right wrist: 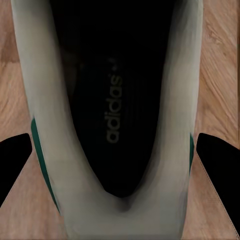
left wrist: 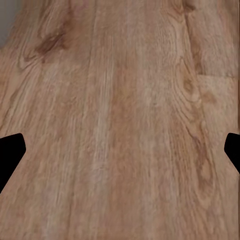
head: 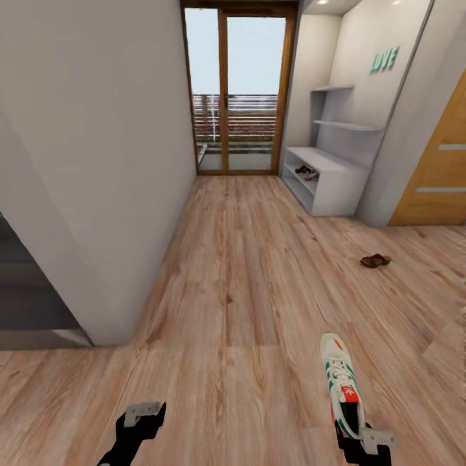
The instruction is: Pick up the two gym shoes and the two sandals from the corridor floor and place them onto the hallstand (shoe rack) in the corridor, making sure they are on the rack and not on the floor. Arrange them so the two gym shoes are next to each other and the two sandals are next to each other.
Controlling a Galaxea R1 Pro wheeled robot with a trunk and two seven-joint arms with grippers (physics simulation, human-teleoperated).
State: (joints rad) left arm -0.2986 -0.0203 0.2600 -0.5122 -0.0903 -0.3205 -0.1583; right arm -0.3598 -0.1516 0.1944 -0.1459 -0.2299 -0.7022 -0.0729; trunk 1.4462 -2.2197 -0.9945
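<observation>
A white gym shoe [head: 341, 380] with green stripes and a red-orange tongue patch points away from me at the lower right. My right gripper [head: 357, 435] is shut on its heel end. In the right wrist view the fingers [right wrist: 217, 162] press against both sides of the gym shoe [right wrist: 115, 125], whose dark insole faces the camera. One dark brown sandal [head: 375, 260] lies on the corridor floor [head: 246, 291] further ahead to the right. The pale-grey hallstand [head: 327, 169] stands at the far right wall, with a small white shoe and a dark one [head: 306, 172] on a shelf. My left gripper [head: 144, 414] is open over bare floor [left wrist: 120, 120].
A grey wall [head: 97, 162] runs along the left, with a dark recess [head: 26, 291] at its near corner. Glass doors [head: 236, 97] close the corridor's far end. A wooden door [head: 437, 168] stands right of the hallstand. Open planks stretch ahead.
</observation>
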